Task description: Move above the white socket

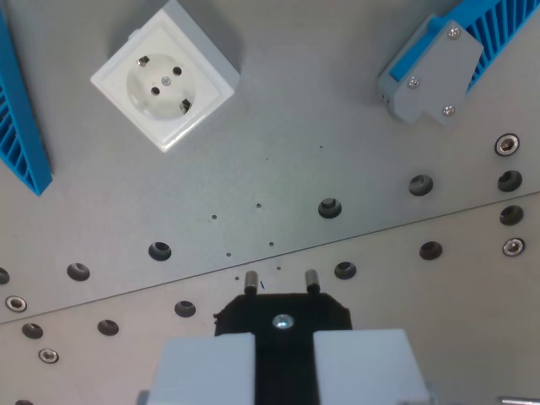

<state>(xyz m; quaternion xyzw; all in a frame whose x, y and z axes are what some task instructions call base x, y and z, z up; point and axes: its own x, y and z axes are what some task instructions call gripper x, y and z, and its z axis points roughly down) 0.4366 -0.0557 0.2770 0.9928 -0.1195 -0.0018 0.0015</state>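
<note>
Wrist view: the hand [283, 359] sits at the bottom edge, its two grey fingers [207, 367] pinching a black plug [283, 316] with two pins pointing up-frame. The socket [165, 76] lies on the tabletop [337, 101] at upper left, well apart.

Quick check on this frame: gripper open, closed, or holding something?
Gripper: closed on a black plug, gripped between the two grey fingers, pins pointing away from the camera.
</note>
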